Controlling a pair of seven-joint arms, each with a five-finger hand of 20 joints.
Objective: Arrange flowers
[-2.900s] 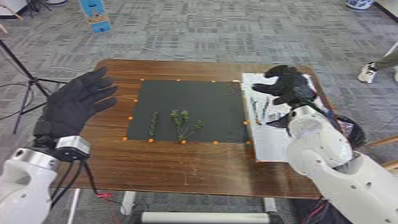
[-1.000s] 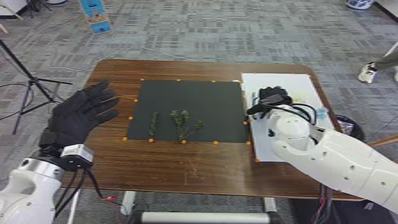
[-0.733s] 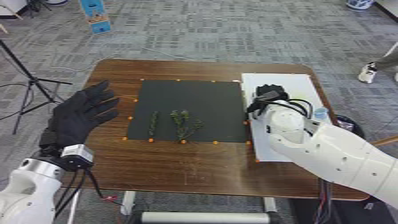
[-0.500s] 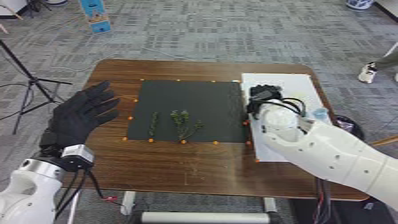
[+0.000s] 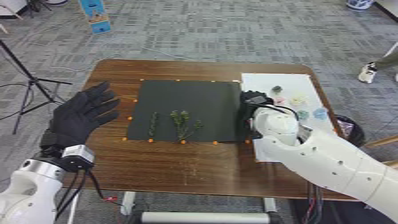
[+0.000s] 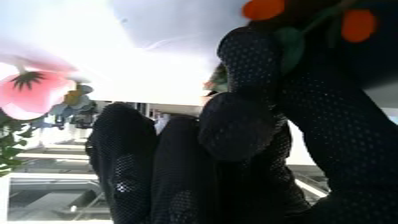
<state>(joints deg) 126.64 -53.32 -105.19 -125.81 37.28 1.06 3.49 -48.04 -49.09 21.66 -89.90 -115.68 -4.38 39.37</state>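
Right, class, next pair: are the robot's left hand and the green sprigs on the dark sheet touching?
Apart. The head view shows it: brown tabletop and a strip of dark sheet separate the left hand from the sprigs.

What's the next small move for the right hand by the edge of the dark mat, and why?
Probably ease the black-gloved right hand a little left, over the bare part of the dark rectangular mat. It sits at the mat's right edge and seems to pinch a green leafy sprig, and a branching green sprig lies on that mat, so this one likely belongs there too.
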